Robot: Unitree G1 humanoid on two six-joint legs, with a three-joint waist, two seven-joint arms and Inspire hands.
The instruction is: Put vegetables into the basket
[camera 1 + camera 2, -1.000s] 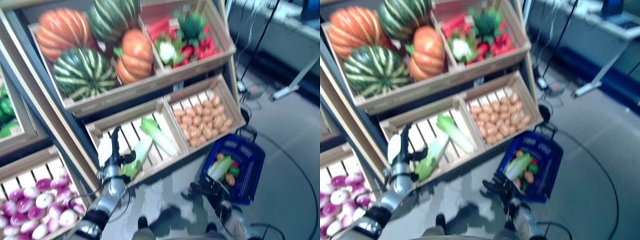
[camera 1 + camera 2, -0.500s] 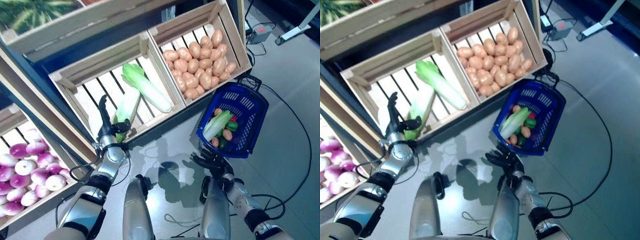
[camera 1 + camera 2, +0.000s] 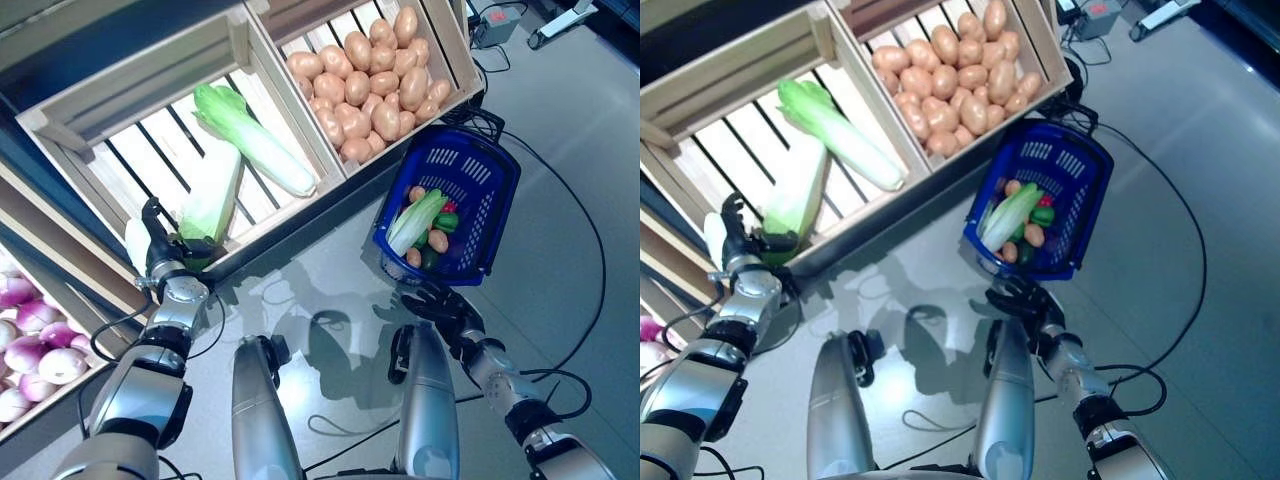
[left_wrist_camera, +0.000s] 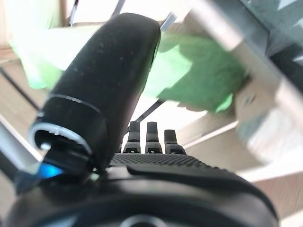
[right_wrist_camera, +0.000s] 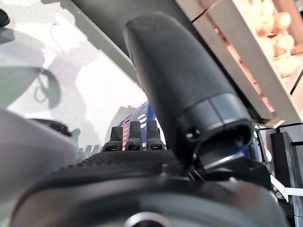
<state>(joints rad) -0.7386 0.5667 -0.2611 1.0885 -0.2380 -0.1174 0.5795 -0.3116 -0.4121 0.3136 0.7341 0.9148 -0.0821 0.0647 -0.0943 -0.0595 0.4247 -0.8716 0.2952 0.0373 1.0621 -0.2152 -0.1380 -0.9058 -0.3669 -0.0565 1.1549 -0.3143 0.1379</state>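
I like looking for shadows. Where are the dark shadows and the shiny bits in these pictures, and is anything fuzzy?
In the left eye view, dark shadows and pale shiny patches lie on the floor below the crates, before the blue basket. In the left wrist view, the cabbage past the left hand looks fuzzy. In the right wrist view, the potatoes beyond the right hand look soft and washed out.

We see a blue basket on the floor below the potato crate, holding a pale cabbage, potatoes and green pieces; two long green-white cabbages lie in the slatted crate, one angled, one near the front edge.
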